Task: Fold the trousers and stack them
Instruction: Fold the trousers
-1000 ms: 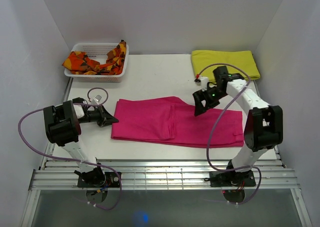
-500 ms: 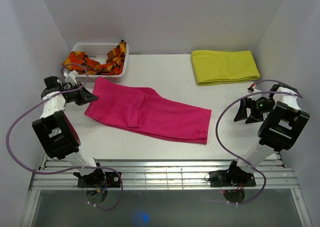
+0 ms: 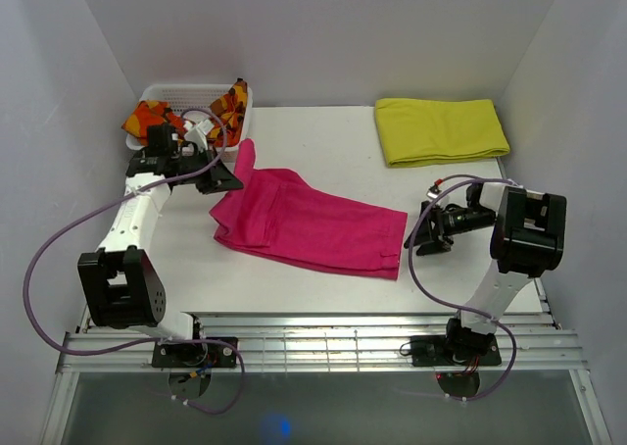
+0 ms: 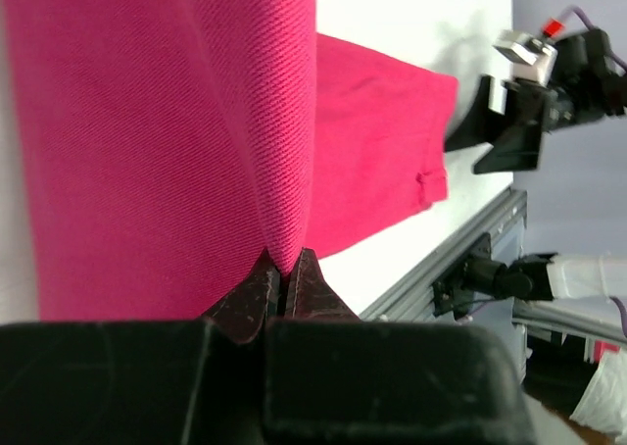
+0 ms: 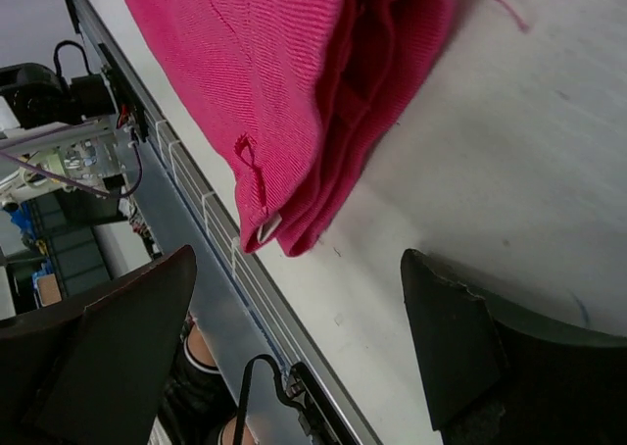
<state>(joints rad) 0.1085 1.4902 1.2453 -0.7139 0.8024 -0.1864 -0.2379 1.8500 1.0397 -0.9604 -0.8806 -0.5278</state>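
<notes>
Left gripper (image 4: 287,280): clamped on trousers (image 3: 323,224) left corner, raised off table (image 3: 323,146).
Right gripper (image 3: 428,232): jaws apart, empty, just beside trousers' right end.
Changed: left corner has lifted and swung inward; right gripper has come in from the table edge.
Meaning: fold probably starting; nothing stacked yet.
Around: basket (image 3: 191,89) with patterned cloth (image 3: 142,120) close behind left gripper, may crowd it; yellow cloth (image 3: 441,129) well apart.

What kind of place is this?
Probably a robot lab booth: plain white walls box in a white table, two robot arms are bolted along its metal front rail, and bright pink fabric trousers lie on it.
</notes>
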